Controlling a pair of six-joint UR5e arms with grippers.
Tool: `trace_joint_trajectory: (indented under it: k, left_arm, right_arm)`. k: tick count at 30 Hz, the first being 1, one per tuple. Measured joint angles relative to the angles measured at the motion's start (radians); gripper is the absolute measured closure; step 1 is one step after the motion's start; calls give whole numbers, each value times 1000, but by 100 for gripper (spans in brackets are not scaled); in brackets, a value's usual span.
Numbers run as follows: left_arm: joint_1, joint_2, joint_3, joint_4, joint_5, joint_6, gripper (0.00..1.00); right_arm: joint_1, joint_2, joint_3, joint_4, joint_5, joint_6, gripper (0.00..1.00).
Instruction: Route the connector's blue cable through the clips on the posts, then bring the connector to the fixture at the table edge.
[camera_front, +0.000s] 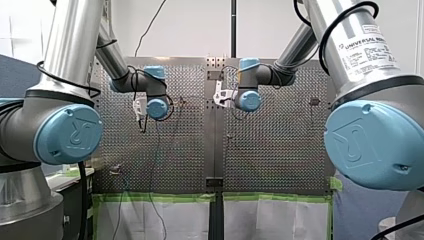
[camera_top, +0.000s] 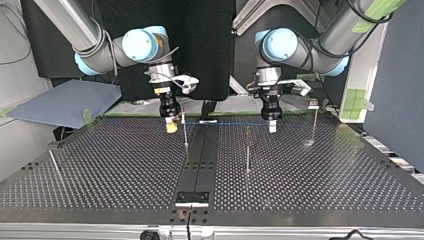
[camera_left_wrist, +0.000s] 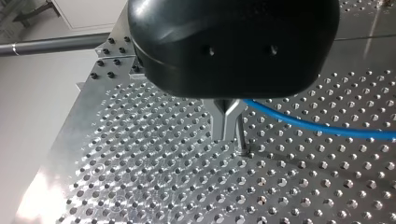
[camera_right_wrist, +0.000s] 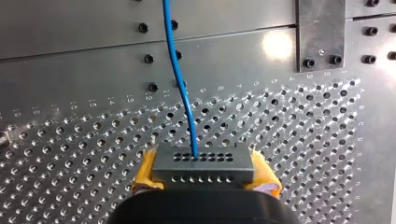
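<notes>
In the right wrist view my right gripper (camera_right_wrist: 204, 173) is shut on a grey connector block (camera_right_wrist: 203, 158), one yellow pad (camera_right_wrist: 144, 173) on each side. The blue cable (camera_right_wrist: 179, 70) leaves the block and runs ahead over the plate. My left gripper (camera_left_wrist: 232, 135) has its metal fingers shut on the blue cable (camera_left_wrist: 317, 128), just above the perforated table. In the top view the cable (camera_top: 235, 123) stretches level between my right gripper (camera_top: 171, 125) at the view's left and my left gripper (camera_top: 272, 125) at its right, near the table's far edge.
Thin posts stand on the plate: one (camera_top: 185, 130) beside my right gripper, one (camera_top: 247, 150) nearer the middle, one with a clip (camera_top: 313, 104) at the top view's right, one (camera_top: 55, 167) at its left. A fixture block (camera_top: 192, 198) sits at the near edge.
</notes>
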Motion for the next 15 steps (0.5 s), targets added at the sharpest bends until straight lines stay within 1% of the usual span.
trace_joint_trajectory:
  k: [8, 15]
  left_arm:
    - [14, -5, 9, -3, 15, 0, 100]
    - [26, -10, 30, -19, 28, -2, 100]
  right_arm:
    - [-5, 2, -1, 4, 0, -1, 100]
    - [-9, 3, -1, 3, 0, 0, 100]
